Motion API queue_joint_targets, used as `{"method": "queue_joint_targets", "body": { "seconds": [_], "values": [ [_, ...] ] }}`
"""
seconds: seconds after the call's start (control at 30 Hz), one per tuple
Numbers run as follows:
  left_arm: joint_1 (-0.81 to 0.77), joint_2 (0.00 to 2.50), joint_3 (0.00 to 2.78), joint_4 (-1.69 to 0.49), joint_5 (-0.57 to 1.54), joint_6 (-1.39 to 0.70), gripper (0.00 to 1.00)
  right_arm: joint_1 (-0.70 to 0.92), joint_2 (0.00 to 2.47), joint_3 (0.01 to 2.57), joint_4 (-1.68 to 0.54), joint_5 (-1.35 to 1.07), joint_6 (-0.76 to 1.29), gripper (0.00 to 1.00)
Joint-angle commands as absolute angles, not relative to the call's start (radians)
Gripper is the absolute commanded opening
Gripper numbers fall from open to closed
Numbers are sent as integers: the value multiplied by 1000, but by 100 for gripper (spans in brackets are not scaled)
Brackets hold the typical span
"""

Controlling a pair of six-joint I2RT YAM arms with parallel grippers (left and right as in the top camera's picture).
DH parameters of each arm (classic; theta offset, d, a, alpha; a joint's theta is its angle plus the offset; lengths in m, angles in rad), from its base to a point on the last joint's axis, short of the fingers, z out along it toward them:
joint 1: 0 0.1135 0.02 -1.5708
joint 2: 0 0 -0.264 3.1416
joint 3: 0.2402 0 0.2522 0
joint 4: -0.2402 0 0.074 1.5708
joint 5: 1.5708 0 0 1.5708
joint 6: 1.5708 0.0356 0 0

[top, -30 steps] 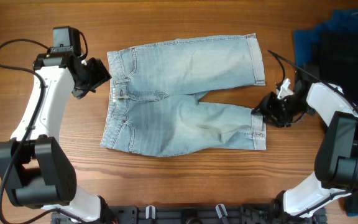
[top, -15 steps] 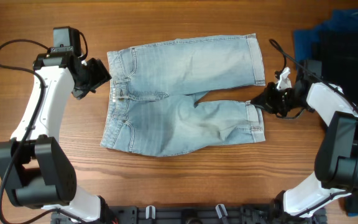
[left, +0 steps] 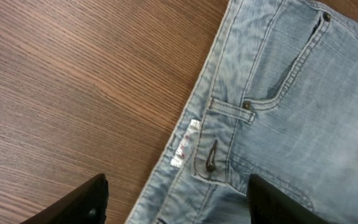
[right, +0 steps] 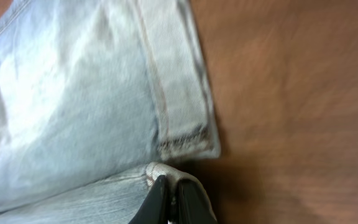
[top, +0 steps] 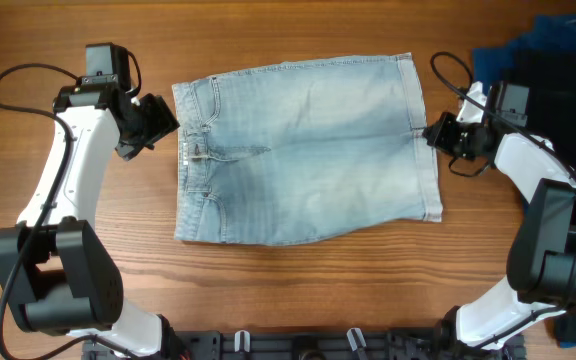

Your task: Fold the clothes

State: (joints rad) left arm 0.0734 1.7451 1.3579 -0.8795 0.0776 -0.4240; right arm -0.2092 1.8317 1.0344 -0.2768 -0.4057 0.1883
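The light blue faded denim shorts lie flat on the wooden bench. Our right tool is clamped on a cuffed hem; we should lay it square. Left tool stands apart beside the waistband.

Past the shorts, dark blue cloth and black garment cut off at overhead edge; right wrist view blurred.

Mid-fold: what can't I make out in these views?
- Right wrist: how much cuff the right end effector pinches; blurred, cut by bottom edge.
- Overhead: the denim shorts' inner leg seams, under the overlapping leg.
- Left wrist: most of the left end effector's fingers, below the bottom edge.
- Overhead: black garment, cut by right edge.
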Motion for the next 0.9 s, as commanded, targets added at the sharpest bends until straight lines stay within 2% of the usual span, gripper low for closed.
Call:
{"method": "queue_joint_targets", "body": {
  "seconds": [0.0,0.17,0.2,0.23,0.33,0.37,0.4,0.43,0.47,0.5,0.53,0.6,0.63,0.67,0.8,0.87],
  "values": [
    [76,1753,1354,-880,89,-433,71,-218,1840,1037,-223,-265,157,4],
    [77,1752,1354,-879,85,-422,67,-218,1840,1037,-219,-197,150,4],
    [78,1747,1355,-875,86,-422,68,-218,1840,1037,-206,-199,149,13],
    [80,1736,1356,-871,86,-422,67,-218,1839,1038,-194,-200,149,35],
    [81,1678,1358,-850,86,-422,68,-218,1817,1100,-247,-220,189,88],
    [81,1654,1358,-834,86,-422,66,-217,1805,1133,-287,-241,181,92],
    [81,1636,1358,-819,86,-422,56,-217,1795,1166,-332,-250,171,92],
    [81,1625,1358,-810,90,-423,41,-214,1788,1215,-397,-270,124,93],
    [81,1622,1358,-808,109,-423,21,-211,1787,1245,-434,-278,85,93],
    [81,1623,1358,-812,143,-423,11,-206,1787,1279,-476,-286,28,91],
    [80,1633,1358,-818,175,-423,8,-199,1787,1303,-504,-286,-14,86],
    [79,1661,1357,-827,208,-423,6,-184,1787,1315,-509,-287,-85,52],
    [76,1682,1357,-826,215,-423,4,-174,1790,1315,-500,-286,-106,18],
    [74,1703,1357,-826,224,-424,4,-164,1795,1314,-486,-286,-105,4],
    [47,1787,1357,-823,360,-422,4,-124,1830,1314,-392,-285,-106,4],
    [15,1831,1357,-803,362,-406,4,-106,1869,1314,-329,-281,-105,4]
  ]
}}
